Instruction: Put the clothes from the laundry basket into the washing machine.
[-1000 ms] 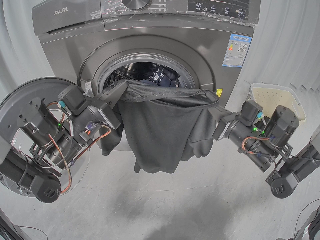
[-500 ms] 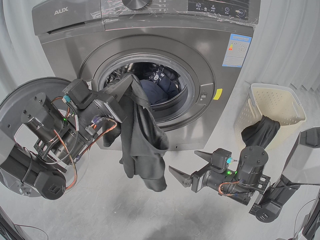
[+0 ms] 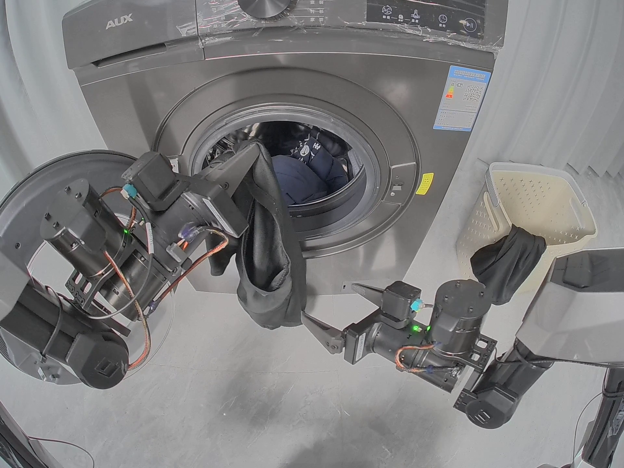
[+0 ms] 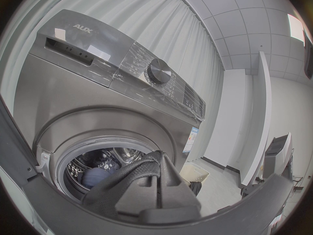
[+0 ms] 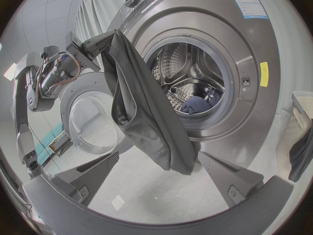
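The left gripper [image 3: 247,157] [image 4: 159,160] is clamped on the top edge of a dark garment [image 3: 266,261] [image 4: 130,177] [image 5: 146,115] at about 9 o'clock on the rim of the washing machine [image 3: 364,92] opening, and the cloth hangs folded down the front panel outside the drum. The right gripper [image 3: 330,301] [image 5: 158,155] sits low at 5 o'clock from the opening with its fingers spread wide and the garment's lower end just beyond their tips (contact cannot be judged). Blue clothes [image 3: 305,173] lie inside the drum. The round door [image 3: 58,170] stands swung open at 9 o'clock. The laundry basket [image 3: 494,222] stands at 3 o'clock with a dark cloth [image 3: 510,261] draped over its rim. A blue-and-white printed label [image 3: 461,97] sits at 2 o'clock of the opening, a small yellow sticker [image 3: 426,183] at 3 o'clock, and a logo [image 3: 119,21] on the drawer panel.
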Tool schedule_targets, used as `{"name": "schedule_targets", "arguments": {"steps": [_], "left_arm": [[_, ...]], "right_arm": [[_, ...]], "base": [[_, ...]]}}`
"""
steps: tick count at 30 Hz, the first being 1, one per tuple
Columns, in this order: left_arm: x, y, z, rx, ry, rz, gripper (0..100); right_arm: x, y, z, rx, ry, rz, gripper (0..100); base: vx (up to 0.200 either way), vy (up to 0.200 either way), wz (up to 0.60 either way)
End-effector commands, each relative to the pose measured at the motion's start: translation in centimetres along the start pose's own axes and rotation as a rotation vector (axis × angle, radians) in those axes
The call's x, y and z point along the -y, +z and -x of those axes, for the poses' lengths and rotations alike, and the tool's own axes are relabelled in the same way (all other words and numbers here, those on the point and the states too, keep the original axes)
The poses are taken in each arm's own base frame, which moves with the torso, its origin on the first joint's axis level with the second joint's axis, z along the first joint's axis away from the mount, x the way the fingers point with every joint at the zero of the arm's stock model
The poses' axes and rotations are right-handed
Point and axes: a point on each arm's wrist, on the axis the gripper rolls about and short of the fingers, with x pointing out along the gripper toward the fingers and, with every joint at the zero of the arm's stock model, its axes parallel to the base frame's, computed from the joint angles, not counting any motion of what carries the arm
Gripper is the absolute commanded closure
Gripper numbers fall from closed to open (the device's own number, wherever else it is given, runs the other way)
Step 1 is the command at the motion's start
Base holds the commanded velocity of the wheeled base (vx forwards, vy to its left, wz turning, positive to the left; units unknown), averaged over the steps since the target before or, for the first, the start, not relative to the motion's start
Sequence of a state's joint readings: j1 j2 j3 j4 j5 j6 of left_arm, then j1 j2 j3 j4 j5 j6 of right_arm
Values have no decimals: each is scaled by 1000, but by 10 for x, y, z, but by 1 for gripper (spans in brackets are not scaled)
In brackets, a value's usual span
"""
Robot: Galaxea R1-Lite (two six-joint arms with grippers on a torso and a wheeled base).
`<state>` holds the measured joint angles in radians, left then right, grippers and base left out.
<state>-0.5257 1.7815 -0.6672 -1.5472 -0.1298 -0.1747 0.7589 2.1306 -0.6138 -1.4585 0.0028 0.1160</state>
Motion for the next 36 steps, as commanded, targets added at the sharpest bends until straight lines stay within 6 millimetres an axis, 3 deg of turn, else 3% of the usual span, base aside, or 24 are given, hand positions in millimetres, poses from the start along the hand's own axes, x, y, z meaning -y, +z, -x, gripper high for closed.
{"name": "schedule_targets", "arguments": {"steps": [1,7,15,20,36], "left_arm": [[0,2,-1,10,-3,1,100],[3,4,-2,17,-9,3,100],[14,8,0,24,-39,15,100],[16,11,2,33,-46,16,100],[21,11,2,29,-67,28,100]], "right_arm": [[1,-15,-24,-6,14,4,0],[-1,-30,-45,-5,36,18,0],[15,-20,-91,124,11,23,0],[24,-16,-102,167,-5,26,0],[22,-9,-135,285,2,37,0]], "base": [[0,0,0],[0,0,0],[0,0,0],[0,0,0],[0,0,0]]}}
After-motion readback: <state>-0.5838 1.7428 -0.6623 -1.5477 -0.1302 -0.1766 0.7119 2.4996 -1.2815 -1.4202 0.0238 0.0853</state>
